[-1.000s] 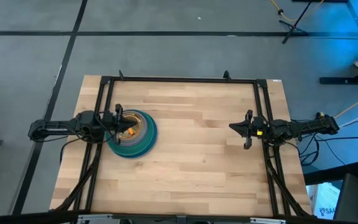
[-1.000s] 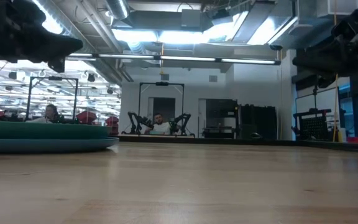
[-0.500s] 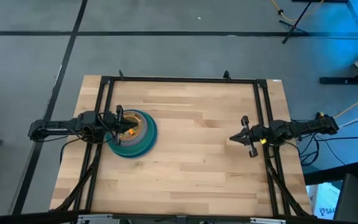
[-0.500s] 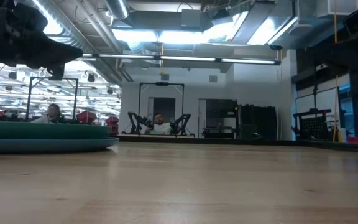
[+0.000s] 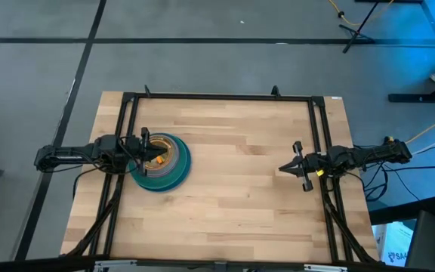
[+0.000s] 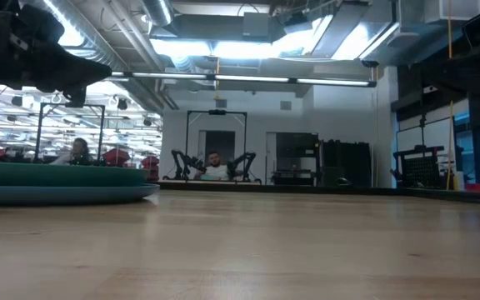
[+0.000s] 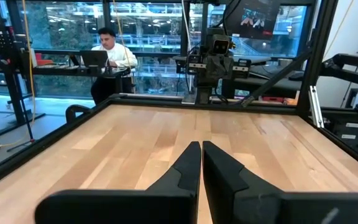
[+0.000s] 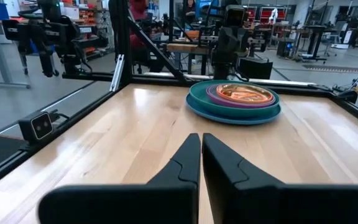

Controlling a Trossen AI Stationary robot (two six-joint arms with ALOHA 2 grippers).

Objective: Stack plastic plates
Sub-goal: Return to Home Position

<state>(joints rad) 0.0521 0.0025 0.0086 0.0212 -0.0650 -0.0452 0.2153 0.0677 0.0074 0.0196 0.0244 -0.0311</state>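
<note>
The plastic plates stand in one stack (image 5: pixel 161 165) on the left half of the table: large blue and teal ones at the bottom, a magenta one above, and a small orange one on top (image 8: pixel 241 93). The stack rests flat on the wood, as the low view shows (image 6: pixel 57 185). My left gripper (image 5: pixel 151 153) hovers above the stack, shut and empty (image 7: pixel 201 155). My right gripper (image 5: pixel 283 168) hangs over the right half of the table, shut and empty (image 8: pixel 201 149), pointing at the stack from far off.
A black metal frame (image 5: pixel 217 97) runs along the table's far edge and both sides. Bare wood (image 5: pixel 232 181) lies between the stack and my right gripper. People sit at desks in the room beyond the table (image 7: pixel 114 56).
My right gripper has rolled about its wrist and shifted a little toward the table's near edge, then stayed still. The stack has not moved.
</note>
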